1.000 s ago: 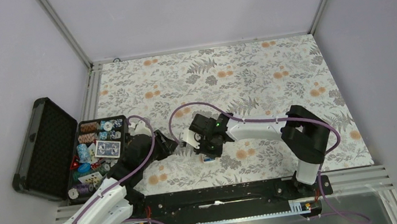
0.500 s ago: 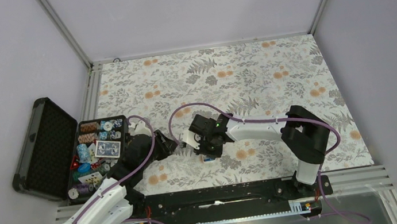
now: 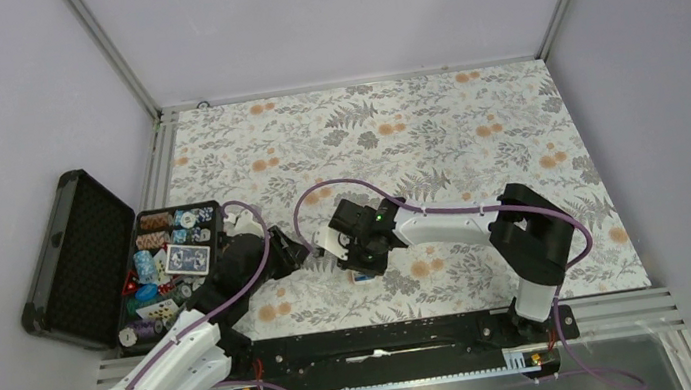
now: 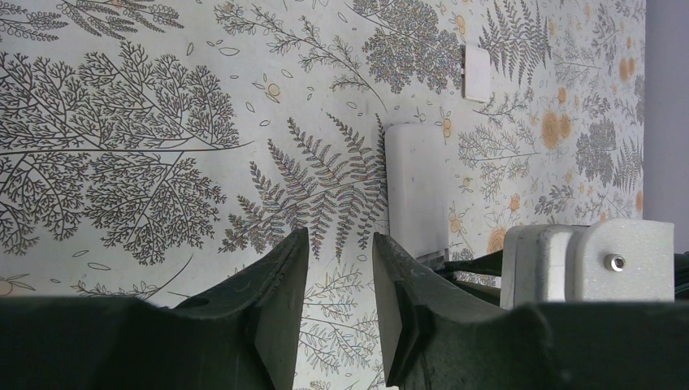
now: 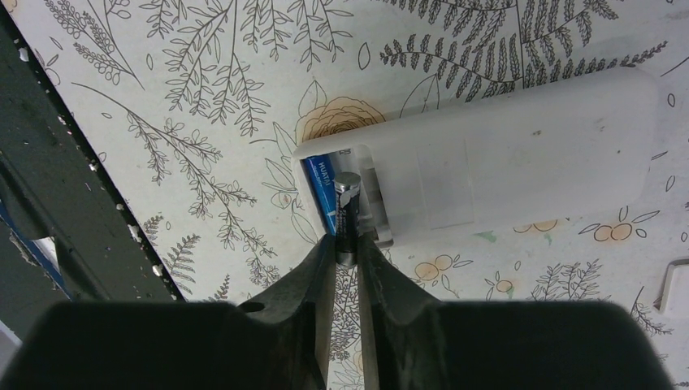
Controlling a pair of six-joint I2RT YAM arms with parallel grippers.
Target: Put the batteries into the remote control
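The batteries are the matter of this step. The right gripper (image 5: 347,258) has its jaws nearly together, and they seem to pinch the lower end of the dark battery (image 5: 347,203), whose upper end sits at the open battery bay (image 5: 367,191). Just at its 9 o'clock the blue battery (image 5: 319,191) lies in the bay, touching it or almost. The bay is at the 9 o'clock end of the remote control (image 5: 520,154), which lies back upward on the flowered tabletop (image 5: 203,81).

The step in hand is probably the seating of the second cell. The next move calls for a gentle push down into its slot, then a straight release; a skew push may make the cell jump out.

The left gripper (image 4: 340,268) hangs partly open and holds nothing, with the remote control just at its 2 o'clock. A small white plate (image 4: 475,71), maybe the bay's cover, lies apart, near 1 o'clock from the remote control.
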